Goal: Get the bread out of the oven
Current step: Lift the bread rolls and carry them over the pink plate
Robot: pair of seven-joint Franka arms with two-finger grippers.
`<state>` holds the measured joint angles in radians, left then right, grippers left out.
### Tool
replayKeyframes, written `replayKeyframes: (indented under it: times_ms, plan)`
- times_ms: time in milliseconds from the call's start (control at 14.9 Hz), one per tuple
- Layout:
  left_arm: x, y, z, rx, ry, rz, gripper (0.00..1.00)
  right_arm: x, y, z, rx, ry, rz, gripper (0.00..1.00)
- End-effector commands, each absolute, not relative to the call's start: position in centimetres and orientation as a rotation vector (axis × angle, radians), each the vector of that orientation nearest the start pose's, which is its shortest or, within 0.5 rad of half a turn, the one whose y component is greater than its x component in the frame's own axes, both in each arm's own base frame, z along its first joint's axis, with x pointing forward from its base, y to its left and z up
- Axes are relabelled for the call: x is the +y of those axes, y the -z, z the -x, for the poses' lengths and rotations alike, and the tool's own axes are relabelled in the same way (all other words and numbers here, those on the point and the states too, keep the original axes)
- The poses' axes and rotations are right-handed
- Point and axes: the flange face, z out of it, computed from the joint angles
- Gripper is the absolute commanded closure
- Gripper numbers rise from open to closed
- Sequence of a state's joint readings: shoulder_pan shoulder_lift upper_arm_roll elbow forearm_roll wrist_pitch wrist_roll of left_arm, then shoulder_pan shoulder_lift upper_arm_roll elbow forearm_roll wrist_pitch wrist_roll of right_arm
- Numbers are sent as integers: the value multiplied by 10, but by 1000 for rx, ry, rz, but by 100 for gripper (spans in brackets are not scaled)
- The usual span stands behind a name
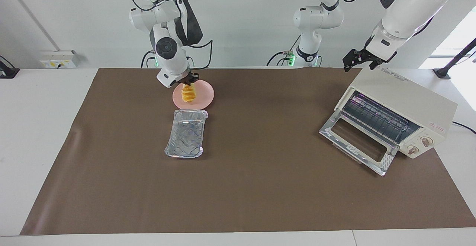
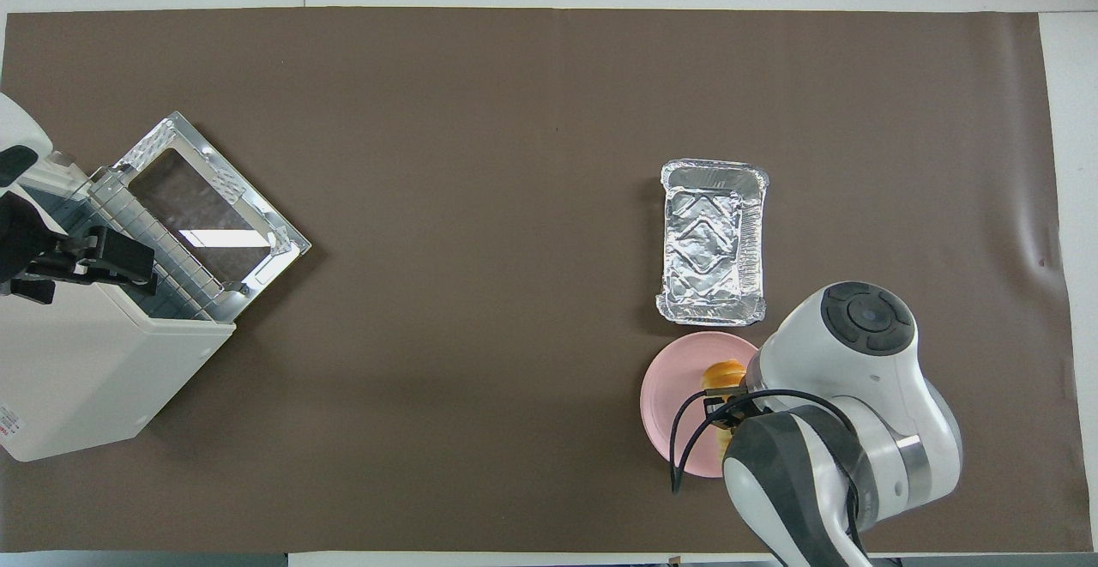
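Right gripper [image 1: 190, 79] pointing down over pink plate [image 1: 203, 96], pinching bread [image 1: 188, 93] around its middle, long axis near level, left gripper [image 1: 357, 60] above open oven [image 1: 394, 108], fingers spread

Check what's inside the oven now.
Through the open door of the oven, only the bare wire rack shows. The bread is out, over the pink plate. Deeper corners are hidden.
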<state>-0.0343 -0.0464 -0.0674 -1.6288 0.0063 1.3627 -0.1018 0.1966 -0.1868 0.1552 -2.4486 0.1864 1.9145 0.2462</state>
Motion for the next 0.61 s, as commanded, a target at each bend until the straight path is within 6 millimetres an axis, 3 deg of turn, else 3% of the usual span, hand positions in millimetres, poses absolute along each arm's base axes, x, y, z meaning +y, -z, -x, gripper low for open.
replayKeyframes:
  times_ms: [0, 202, 403, 471, 538]
  plan:
    - [-51, -609, -509, -10, -317, 3107, 0, 170, -340, -380, 4, -526, 3041, 100]
    - [-51, -609, -509, -10, -317, 3107, 0, 175, -327, -377, 3, -521, 3032, 96]
    - [-51, -609, -509, -10, -315, 3107, 0, 173, -320, -375, 9, -504, 3034, 31]
    - [-51, -609, -509, -12, -317, 3107, 0, 173, -320, -375, 9, -504, 3034, 0]
    - [-51, -609, -509, -10, -317, 3107, 0, 173, -320, -376, 11, -504, 3033, 0]
